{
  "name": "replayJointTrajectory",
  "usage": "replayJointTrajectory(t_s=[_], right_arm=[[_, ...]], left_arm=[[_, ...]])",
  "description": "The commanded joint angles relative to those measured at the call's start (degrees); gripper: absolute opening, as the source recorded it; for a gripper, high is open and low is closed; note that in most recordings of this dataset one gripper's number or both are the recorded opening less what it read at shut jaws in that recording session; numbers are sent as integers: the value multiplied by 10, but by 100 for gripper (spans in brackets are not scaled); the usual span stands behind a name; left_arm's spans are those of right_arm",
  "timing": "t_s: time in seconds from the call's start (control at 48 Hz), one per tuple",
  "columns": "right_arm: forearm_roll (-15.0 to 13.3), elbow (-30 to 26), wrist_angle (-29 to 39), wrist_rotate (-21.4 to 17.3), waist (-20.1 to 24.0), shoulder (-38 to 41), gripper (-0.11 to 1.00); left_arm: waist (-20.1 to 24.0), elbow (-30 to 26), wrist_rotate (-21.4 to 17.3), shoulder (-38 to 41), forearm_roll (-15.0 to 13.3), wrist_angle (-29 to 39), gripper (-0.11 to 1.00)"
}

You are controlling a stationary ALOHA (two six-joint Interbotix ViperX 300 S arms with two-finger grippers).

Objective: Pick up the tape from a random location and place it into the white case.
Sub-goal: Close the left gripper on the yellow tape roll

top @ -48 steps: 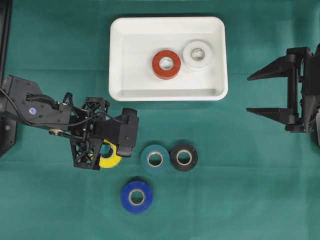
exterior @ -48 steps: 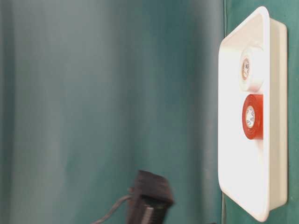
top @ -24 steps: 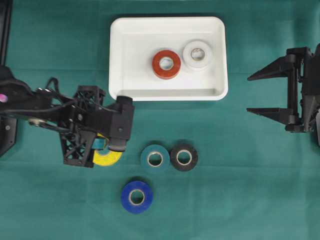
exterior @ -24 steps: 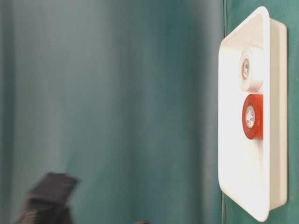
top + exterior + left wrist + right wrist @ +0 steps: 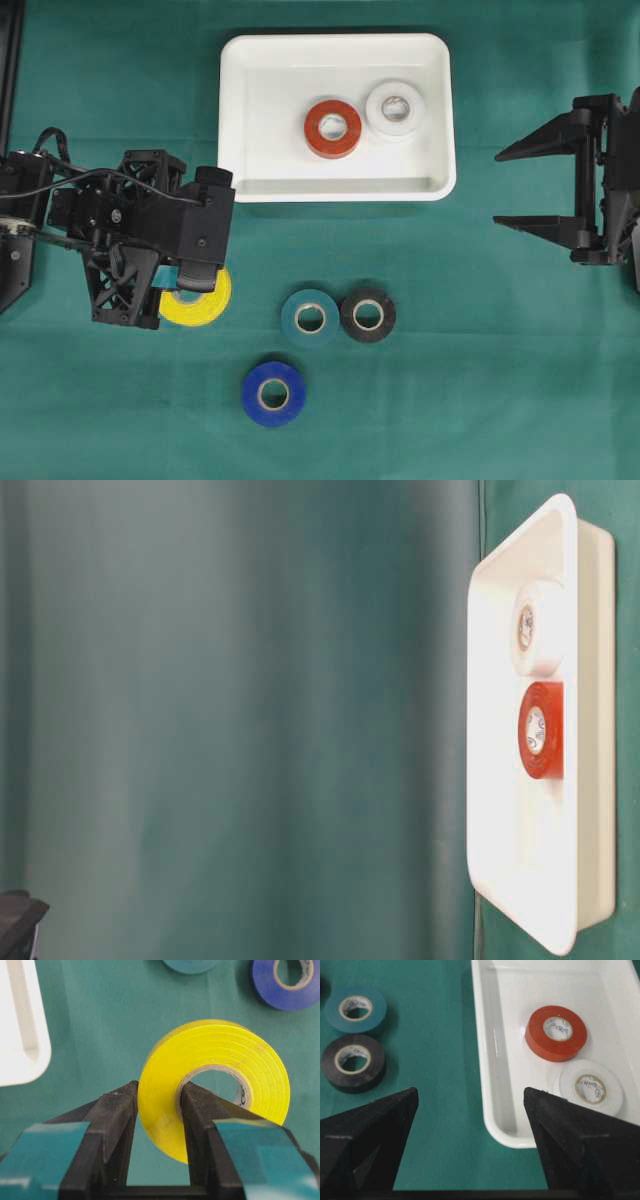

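My left gripper (image 5: 188,288) is shut on a yellow tape roll (image 5: 205,306). In the left wrist view one finger (image 5: 117,1110) presses the roll's outside and the other sits in its hole, pinching the yellow roll (image 5: 220,1055). It hangs over the cloth, below the near left corner of the white case (image 5: 232,120). The case holds a red roll (image 5: 333,128) and a white roll (image 5: 395,108). My right gripper (image 5: 497,188) is open and empty to the right of the case, which also shows in the right wrist view (image 5: 477,1035).
A teal roll (image 5: 310,318), a black roll (image 5: 368,315) and a blue roll (image 5: 273,393) lie flat on the green cloth below the case. The teal and black rolls touch. The left arm's body lies at the left edge.
My left gripper has moved left with the yellow roll in its grip, away from the teal roll. It has almost left the table-level view. The right arm has not moved.
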State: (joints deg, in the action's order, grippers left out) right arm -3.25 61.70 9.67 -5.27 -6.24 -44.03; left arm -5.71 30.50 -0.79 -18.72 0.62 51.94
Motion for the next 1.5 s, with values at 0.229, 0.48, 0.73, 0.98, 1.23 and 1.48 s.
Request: replayJointTrajectory(t_s=[0.229,0.48,0.73,0.98,1.23,1.48], right_arm=[[0,-16,-4,0,1,1,85],[0,-16,-3,0,1,0,85],[0,-16,-3,0,1,1,85],[0,-16,-3,0,1,0,85],[0,-16,-4,0,0,0,85],[0,-16,-4,1,1,1,85]], left_arm=[[-2,-19,1,-17,3,4,21],[-2,-19,1,-17,2,4,21],[-2,-19,1,-17,2,4,21],[-2,-19,1,-17,2,4,21],[10,-19,1,-16,3,4,21],[51,-21,0,-17,3,4,21]])
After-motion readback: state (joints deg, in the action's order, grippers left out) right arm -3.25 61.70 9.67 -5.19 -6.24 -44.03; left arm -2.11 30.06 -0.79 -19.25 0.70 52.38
